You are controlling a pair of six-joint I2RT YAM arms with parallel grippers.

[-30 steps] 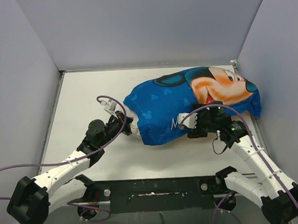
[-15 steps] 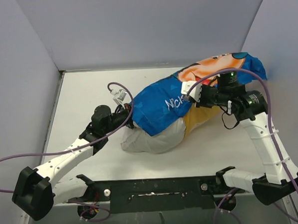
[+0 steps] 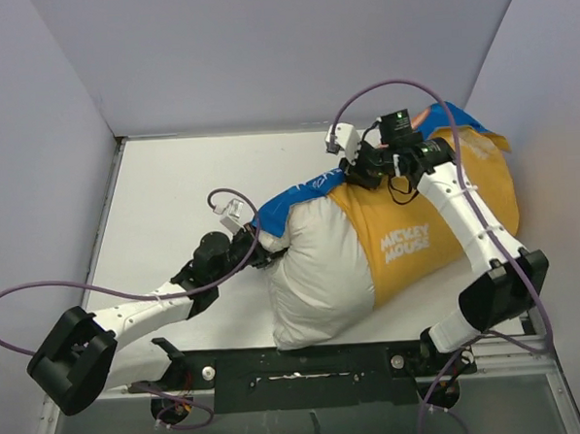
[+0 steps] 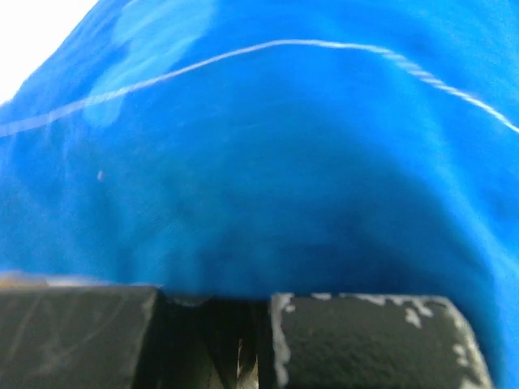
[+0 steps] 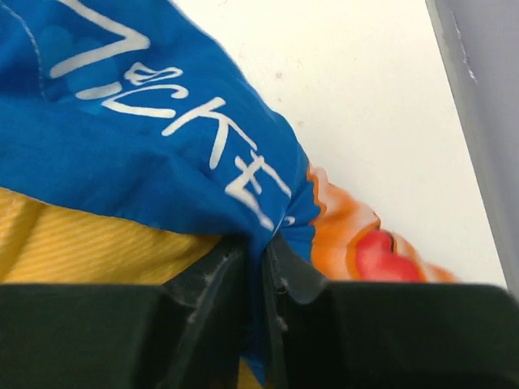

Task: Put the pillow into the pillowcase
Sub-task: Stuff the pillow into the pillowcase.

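Pillow (image 3: 317, 274) bulges from the near-left mouth of the pillowcase (image 3: 397, 211), long axis running far-right; right gripper (image 5: 263, 251) pinches blue fabric tight partway along the case's far side, left gripper (image 3: 260, 248), nearer the mouth, looks clamped on the hem.

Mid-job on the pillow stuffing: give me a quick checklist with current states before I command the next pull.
1. Right gripper pinching the pillowcase fabric: ok.
2. Left gripper shut on the blue edge: ok.
3. Pillow fully inside: not ok, its near half sticks out.
4. Far corners seated at the closed end: cannot tell, hidden by fabric.
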